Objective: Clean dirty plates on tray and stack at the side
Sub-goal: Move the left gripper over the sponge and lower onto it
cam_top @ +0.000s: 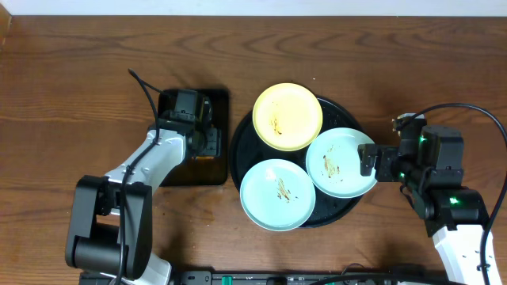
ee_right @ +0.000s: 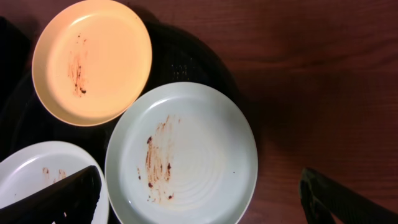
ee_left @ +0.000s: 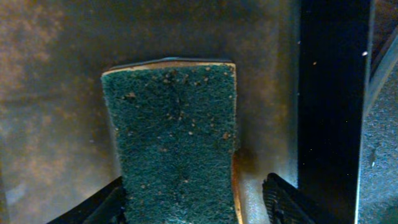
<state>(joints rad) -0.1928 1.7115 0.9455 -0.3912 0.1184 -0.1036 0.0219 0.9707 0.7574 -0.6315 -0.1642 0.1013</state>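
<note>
Left of the tray [cam_top: 337, 111], my left gripper [ee_left: 194, 183] stands open astride a green sponge [ee_left: 174, 143]; on the tray lie the dirty plates [cam_top: 287, 116]; at its right edge my right gripper [ee_right: 200, 175] gapes wide, one smeared mint plate [ee_right: 186, 162] below the fingers.

Glossy black on the round tray [cam_top: 337, 115]. Pale yellow on the far plate [cam_top: 287, 116], pale mint-white on the near plate [cam_top: 277, 194] and the right plate [cam_top: 341, 162], dark brown streaks at all three centres. Dark green flecked with tan specks on the sponge [ee_left: 177, 143]. Warm brown wood grain on the table [cam_top: 79, 71].
</note>
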